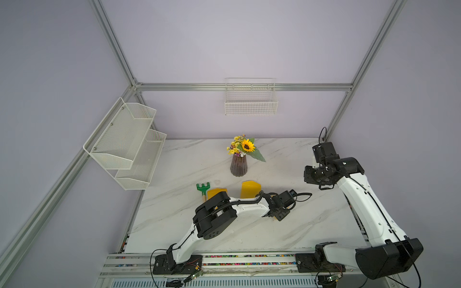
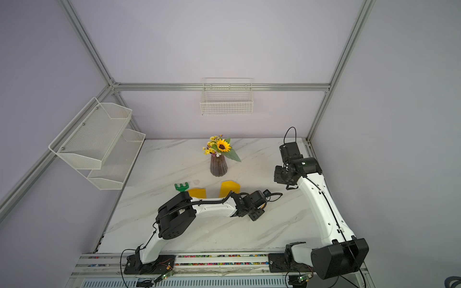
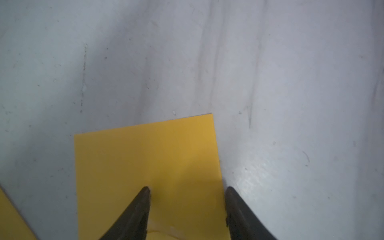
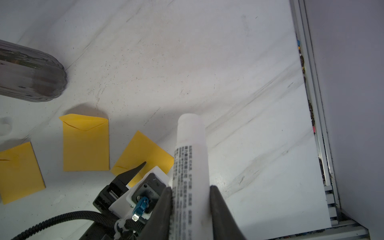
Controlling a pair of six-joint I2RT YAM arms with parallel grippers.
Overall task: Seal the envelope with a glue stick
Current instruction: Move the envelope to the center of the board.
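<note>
The right end effector (image 4: pixel 190 188) is pinching the glue stick (image 4: pixel 190 149) round its printed label, approx mid-body, w/ the plain white end sticking out past the fingers. It's held up in the air over the right side of the bench (image 1: pixel 174 162), not far from the envelopes. Can't tell if the cap is on or off.

The left end effector (image 3: pixel 187 189) is down low, jaws spread, nothing gripped. One fingertip (image 3: pixel 143 195) is over the envelope (image 3: pixel 145 155), the other just at its edge. That envelope is the rightmost of 3 yellow ones, mid-bench, lying skewed vs the middle envelope (image 4: pixel 86 145).

Step in hand, as I read it: left arm pins the envelope so glue can go on.
- Press straight down, no sideways scrape. Thin paper will prob slide or crease on the smooth top.
- Keep fingers off the flap strip so the stick has room.
- Flap end is mostly hidden by the arm, so confirm it's open before glue comes in.
- Bring the stick in from the right, tip tilted down, w/ a light stroke along the flap edge.

The vase (image 4: pixel 31 72) sits farther back, so no conflict.
</note>
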